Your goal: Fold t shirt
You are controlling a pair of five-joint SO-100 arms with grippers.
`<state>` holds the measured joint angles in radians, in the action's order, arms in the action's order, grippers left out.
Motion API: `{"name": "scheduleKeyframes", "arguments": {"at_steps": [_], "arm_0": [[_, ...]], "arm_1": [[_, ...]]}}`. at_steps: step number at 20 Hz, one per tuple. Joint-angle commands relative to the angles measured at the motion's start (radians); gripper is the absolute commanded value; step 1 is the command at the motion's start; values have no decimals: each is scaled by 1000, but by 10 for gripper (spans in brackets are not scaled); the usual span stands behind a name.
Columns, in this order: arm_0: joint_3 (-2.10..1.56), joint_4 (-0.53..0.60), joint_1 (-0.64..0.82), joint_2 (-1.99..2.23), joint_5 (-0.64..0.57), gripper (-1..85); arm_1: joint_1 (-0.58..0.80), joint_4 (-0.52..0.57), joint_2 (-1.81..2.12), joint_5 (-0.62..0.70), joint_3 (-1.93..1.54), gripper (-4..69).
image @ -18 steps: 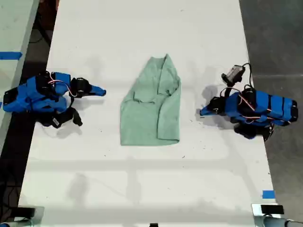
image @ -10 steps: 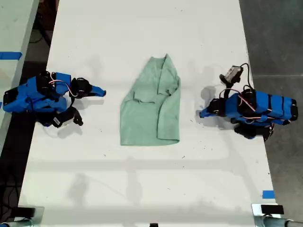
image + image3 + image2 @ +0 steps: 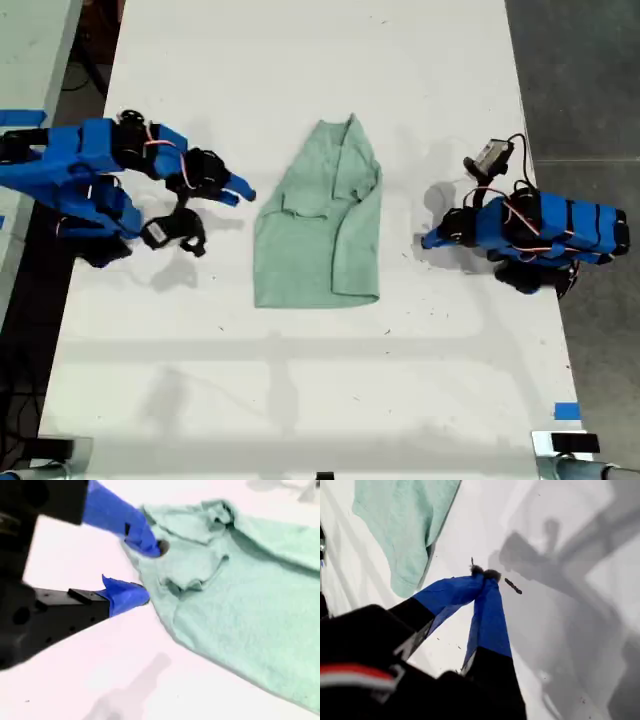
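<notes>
Mint-green cloth of the t shirt point(image 3: 320, 230) is seen lying in the middle of the white table point(image 3: 300, 380), partly folded lengthwise, with one sleeve tucked over the body. My second gripper point(image 3: 222, 215) is held at the edge of the shirt on the exterior view's left, its blue jaws slightly parted. In the second wrist view, this gripper point(image 3: 149, 572) is shown with one fingertip over the wrinkled hem of the shirt point(image 3: 240, 595) and the other just beside it. My first gripper point(image 3: 428, 240) is placed on the exterior view's right, apart from the shirt. Its jaws point(image 3: 484, 575) are pressed together, with nothing held, and the shirt point(image 3: 405, 520) is seen beyond them.
</notes>
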<state>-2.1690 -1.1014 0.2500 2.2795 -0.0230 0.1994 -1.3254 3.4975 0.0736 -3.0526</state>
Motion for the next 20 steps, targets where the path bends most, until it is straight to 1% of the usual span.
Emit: {"name": "scheduleKeyframes", "arguments": {"at_steps": [1, 3, 5, 10, 13, 14, 15, 16, 18, 20], "arm_0": [[195, 3, -78, -353, 140, 256], [225, 35, -138, -499, 227, 258], [230, 80, -183, -584, 272, 252], [227, 83, -221, -612, 353, 234], [236, 114, -225, -689, 362, 228], [239, 133, -222, -716, 344, 200], [245, 147, -218, -746, 321, 61], [247, 147, -215, -761, 321, 0], [247, 138, -215, -744, 322, 0], [247, 97, -213, -686, 331, 0]], "arm_1": [[0, -5, 12, 20, -37, -15], [-2, -3, 12, 25, -37, -15], [-2, -3, 12, 26, -35, -15], [-5, -3, 12, 28, -34, -15], [-5, -3, 12, 28, -34, -15], [-6, -3, 12, 28, -34, -15], [-6, -3, 12, 28, -34, -15], [-6, -3, 12, 28, -34, -15], [-6, -3, 12, 28, -34, -15], [-6, -3, 12, 28, -34, -15]]}}
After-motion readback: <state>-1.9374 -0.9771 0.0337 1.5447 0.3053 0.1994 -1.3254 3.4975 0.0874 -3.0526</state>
